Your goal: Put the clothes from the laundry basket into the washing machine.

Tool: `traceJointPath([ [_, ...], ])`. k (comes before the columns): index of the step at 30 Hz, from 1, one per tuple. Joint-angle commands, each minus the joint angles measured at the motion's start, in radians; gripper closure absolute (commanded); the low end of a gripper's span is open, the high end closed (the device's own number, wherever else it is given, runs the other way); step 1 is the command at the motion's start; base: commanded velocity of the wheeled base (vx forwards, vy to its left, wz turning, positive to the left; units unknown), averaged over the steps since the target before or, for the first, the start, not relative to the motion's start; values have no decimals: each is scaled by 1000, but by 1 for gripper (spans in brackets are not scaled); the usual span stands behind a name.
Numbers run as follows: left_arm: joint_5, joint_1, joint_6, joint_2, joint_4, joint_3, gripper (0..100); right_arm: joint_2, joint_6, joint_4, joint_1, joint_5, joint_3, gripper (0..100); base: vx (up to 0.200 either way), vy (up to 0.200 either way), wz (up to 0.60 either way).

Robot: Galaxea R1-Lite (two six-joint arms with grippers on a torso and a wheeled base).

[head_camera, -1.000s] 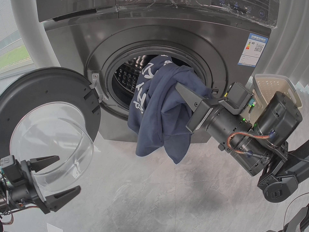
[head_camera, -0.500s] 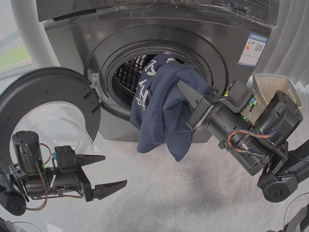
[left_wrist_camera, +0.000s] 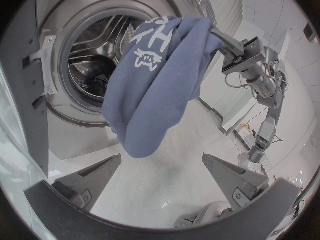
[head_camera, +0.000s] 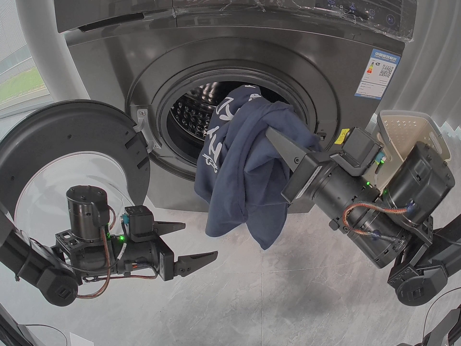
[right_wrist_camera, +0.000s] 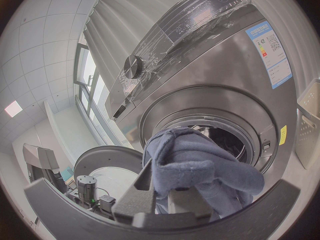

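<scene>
The right hand [head_camera: 276,138] is clamped on a bunched fold of the navy sweatshirt [head_camera: 245,169]. It holds the cloth high at the mouth of the washing machine [head_camera: 230,49], so the top leans into the drum while the rest hangs toward the floor. The left hand [head_camera: 199,240], spread wide and holding nothing, sits low and near, left of the dangling hem, probably to lift it in. Its wrist view looks past the cloth to something dark [left_wrist_camera: 98,82] in the drum bottom, where the head view is largely blocked by the sweatshirt.

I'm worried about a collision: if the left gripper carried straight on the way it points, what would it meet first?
Probably the hanging lower part of the navy garment, which the right gripper holds. Depth is unclear; the left gripper might pass just beneath it.
</scene>
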Motion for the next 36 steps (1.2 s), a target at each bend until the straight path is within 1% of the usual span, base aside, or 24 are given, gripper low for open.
traceJointPath([
  [1,0,-7,0,104,-17,-52,0,-4,0,1,1,1,11,100,0,0,0],
  [8,2,-12,-3,200,-32,-132,0,-4,-2,1,12,3,6,100,0,0,0],
  [11,3,-32,-8,231,-38,-169,0,-6,0,0,12,1,9,100,0,0,0],
  [14,5,-35,-11,262,-57,-196,0,-6,0,0,12,0,9,100,0,0,0],
  [22,12,-30,-14,326,-98,-235,0,-7,-2,0,12,0,6,100,0,0,0],
  [23,19,-33,-25,345,-126,-259,0,-6,0,-2,15,0,4,100,0,0,0],
  [25,38,-38,-40,349,-141,-272,0,-7,0,-2,15,0,4,100,0,0,0],
  [28,68,-47,-42,364,-161,-288,0,-6,0,-2,14,0,7,100,0,0,0],
  [29,75,-50,-42,366,-175,-288,100,-7,0,-2,15,0,9,100,0,0,0],
  [33,92,-63,-43,357,-227,-265,100,-7,0,-2,14,0,9,100,0,0,0],
  [36,92,-83,-42,325,-262,-195,100,-7,-3,0,8,1,11,100,0,0,0],
])
